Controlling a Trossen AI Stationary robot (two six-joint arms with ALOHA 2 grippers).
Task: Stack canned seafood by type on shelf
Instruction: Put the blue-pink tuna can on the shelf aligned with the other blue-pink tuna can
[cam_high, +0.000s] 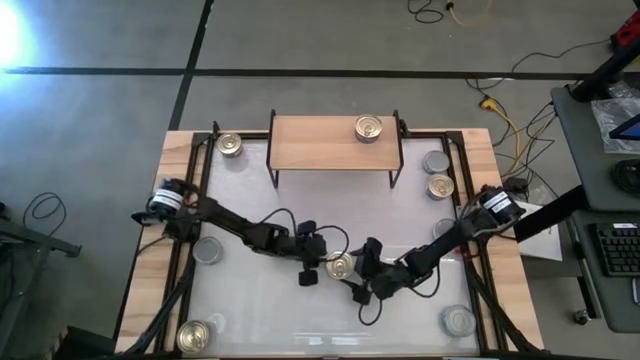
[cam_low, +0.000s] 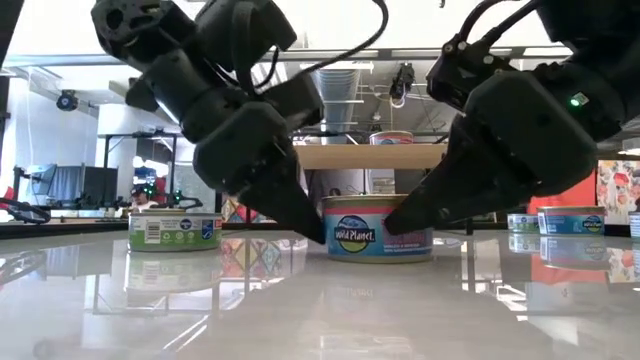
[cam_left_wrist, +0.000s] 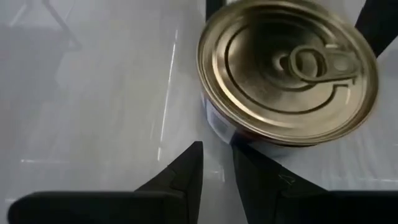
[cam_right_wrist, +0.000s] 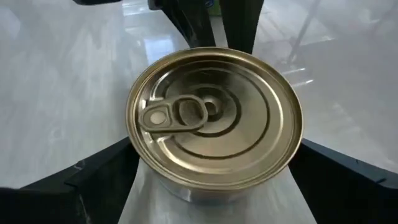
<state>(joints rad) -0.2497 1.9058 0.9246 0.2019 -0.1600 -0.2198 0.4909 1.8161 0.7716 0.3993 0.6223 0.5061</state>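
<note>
Gold-topped pull-ring tin (cam_right_wrist: 214, 127): mid-table, well short of the shelf (cam_high: 335, 142). Right gripper (cam_right_wrist: 214, 186) fingers spread, straddling it; left gripper (cam_left_wrist: 216, 168) nearly pinched together, just beside. Recommended: centre tin between fingers, close squarely, lift level.

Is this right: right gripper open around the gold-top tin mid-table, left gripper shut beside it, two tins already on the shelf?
One error: the high view shows a single tin on the shelf. The rest holds: right gripper open around the gold-top tin, left gripper shut beside it.
</note>
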